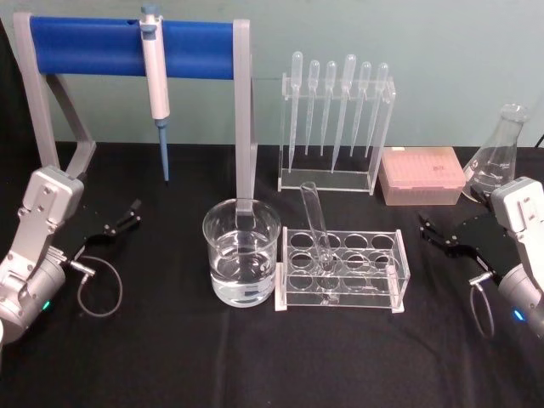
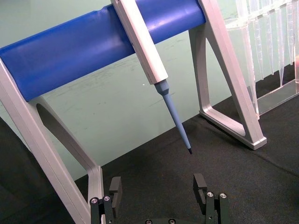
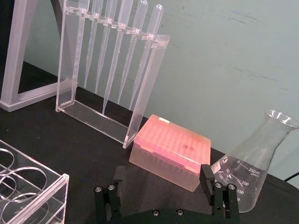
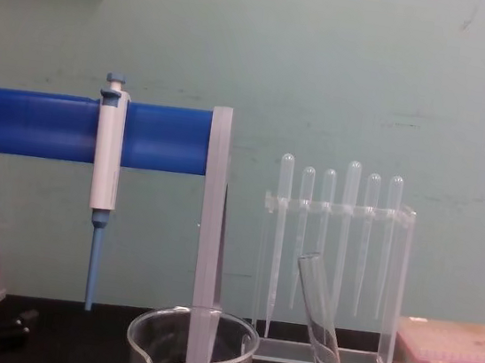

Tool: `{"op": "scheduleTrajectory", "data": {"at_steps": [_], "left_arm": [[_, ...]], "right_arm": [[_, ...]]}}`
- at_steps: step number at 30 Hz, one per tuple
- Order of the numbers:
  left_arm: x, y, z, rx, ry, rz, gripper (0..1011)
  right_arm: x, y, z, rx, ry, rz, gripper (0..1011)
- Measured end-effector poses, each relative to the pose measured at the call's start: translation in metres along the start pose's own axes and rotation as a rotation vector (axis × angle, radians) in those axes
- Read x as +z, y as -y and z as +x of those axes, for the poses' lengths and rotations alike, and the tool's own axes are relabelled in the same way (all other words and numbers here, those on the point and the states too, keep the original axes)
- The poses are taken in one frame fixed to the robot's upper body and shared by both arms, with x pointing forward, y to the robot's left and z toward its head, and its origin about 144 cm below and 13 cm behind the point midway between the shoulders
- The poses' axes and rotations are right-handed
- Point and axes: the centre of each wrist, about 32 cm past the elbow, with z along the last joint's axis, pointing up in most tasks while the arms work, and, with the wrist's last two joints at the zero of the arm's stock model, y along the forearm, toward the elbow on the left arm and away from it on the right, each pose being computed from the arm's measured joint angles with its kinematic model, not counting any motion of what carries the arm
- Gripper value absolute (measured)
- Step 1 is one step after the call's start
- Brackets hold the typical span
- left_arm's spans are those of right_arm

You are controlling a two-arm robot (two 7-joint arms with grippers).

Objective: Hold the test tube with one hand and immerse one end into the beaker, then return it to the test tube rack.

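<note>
Nearest, both black grippers rest low over the black tablecloth [image 1: 170,357], well apart from the glassware. The left gripper [image 1: 129,214] is at the left edge and the right gripper [image 1: 429,231] at the right edge. Each wrist view shows its own pair spread wide with nothing between them: the left gripper [image 2: 158,186] and the right gripper [image 3: 162,175], boxy, with small screw heads.

Farther in, the beaker [image 1: 223,255], a wide clear glass cylinder about half full of clear liquid, stands just beside the left end of the test tube rack [image 1: 395,272]. The rack is clear acrylic with round holes. The test tube [image 1: 316,225], slim, colourless and plain-rimmed, stands in the second hole from the left. I cannot tell which row. From the side, the chest view shows the tube [image 4: 322,326] leaning with its open end toward the beaker [image 4: 194,345], whose pour spout faces left.

At the back, a white-and-blue pipette [image 1: 155,81] hangs on a grey stand with a glossy blue bar [image 1: 85,51]. To the right are plastic droppers [image 1: 336,110] in a clear holder, a pink ribbed tip box [image 1: 422,174] and a conical flask [image 1: 497,157]. The right wrist view shows the flask [image 3: 247,172] with printed graduations up to 250 ml.
</note>
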Motion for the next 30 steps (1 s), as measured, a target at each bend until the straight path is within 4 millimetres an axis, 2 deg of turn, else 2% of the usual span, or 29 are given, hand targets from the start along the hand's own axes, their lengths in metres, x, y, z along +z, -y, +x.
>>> {"op": "scheduleTrajectory", "data": {"at_steps": [30], "left_arm": [[0.0,0.0,0.0,0.0,0.0,0.0,1000]], "right_arm": [[0.0,0.0,0.0,0.0,0.0,0.0,1002]]}}
